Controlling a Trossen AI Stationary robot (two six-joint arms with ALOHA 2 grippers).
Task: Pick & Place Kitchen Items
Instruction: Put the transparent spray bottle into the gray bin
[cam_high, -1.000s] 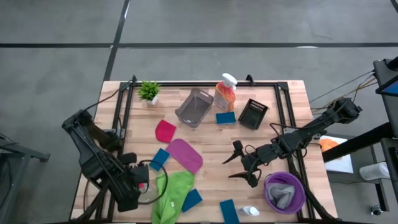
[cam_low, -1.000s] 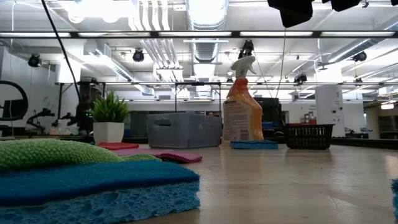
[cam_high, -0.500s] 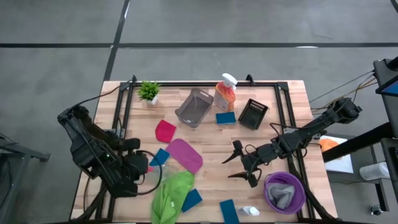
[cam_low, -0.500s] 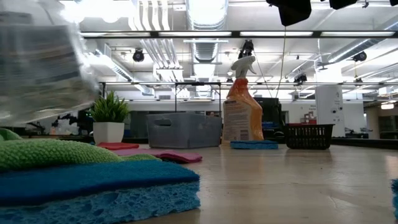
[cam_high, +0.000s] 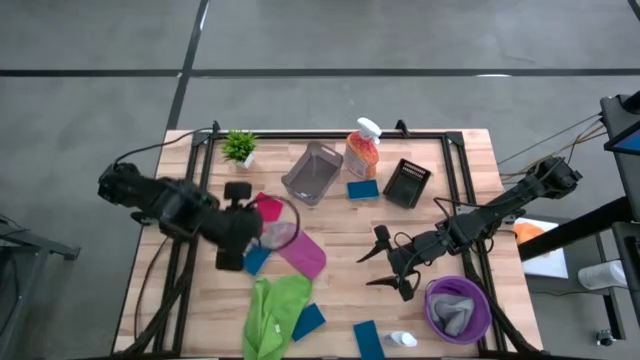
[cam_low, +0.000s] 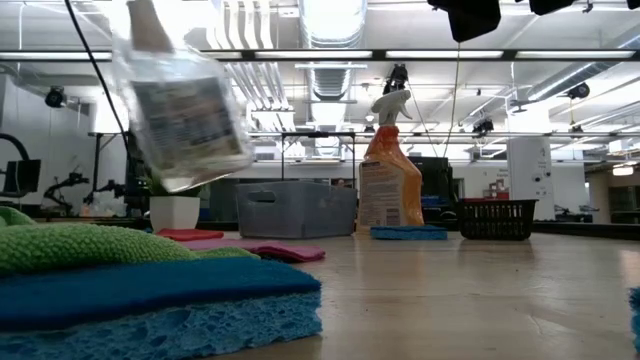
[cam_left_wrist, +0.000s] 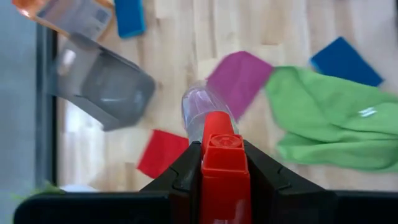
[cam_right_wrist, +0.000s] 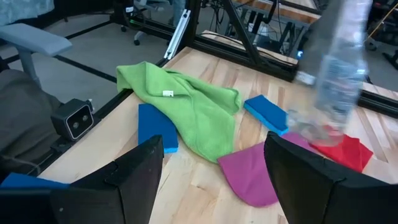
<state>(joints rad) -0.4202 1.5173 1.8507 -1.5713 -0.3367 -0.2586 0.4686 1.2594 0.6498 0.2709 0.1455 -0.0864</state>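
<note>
Above the left half of the table (cam_high: 330, 225), the left gripper (cam_high: 262, 232) is clenched on the red cap of a clear bottle (cam_high: 280, 236), carrying it in the air over the magenta cloth (cam_high: 300, 250). From the left wrist camera the bottle (cam_left_wrist: 205, 112) points away from the dark fingers (cam_left_wrist: 186, 171), which press on both sides of the cap, with the grey bin (cam_left_wrist: 102, 87) and red cloth (cam_left_wrist: 163, 152) on the wood beneath. At table height the bottle (cam_low: 185, 100) hangs tilted and somewhat smeared, well clear of the surface.

Toward the table's right side, the right gripper (cam_high: 385, 265) hovers near the purple bowl (cam_high: 458, 310), its fingers spread wide and gripping nothing. A grey cloth (cam_high: 455, 312) lies inside that bowl.

The orange spray bottle (cam_high: 363, 148) stands upright at the far edge, a blue sponge (cam_high: 363, 189) just in front of it, between the grey bin (cam_high: 312, 172) and a black basket (cam_high: 407, 183). The green cloth (cam_high: 275, 315) is crumpled at the near edge, with more sponges beside it; what looks like a small white-topped bottle (cam_high: 400, 340) lies near the front edge. The potted plant (cam_high: 240, 147) sits in the far left corner.
</note>
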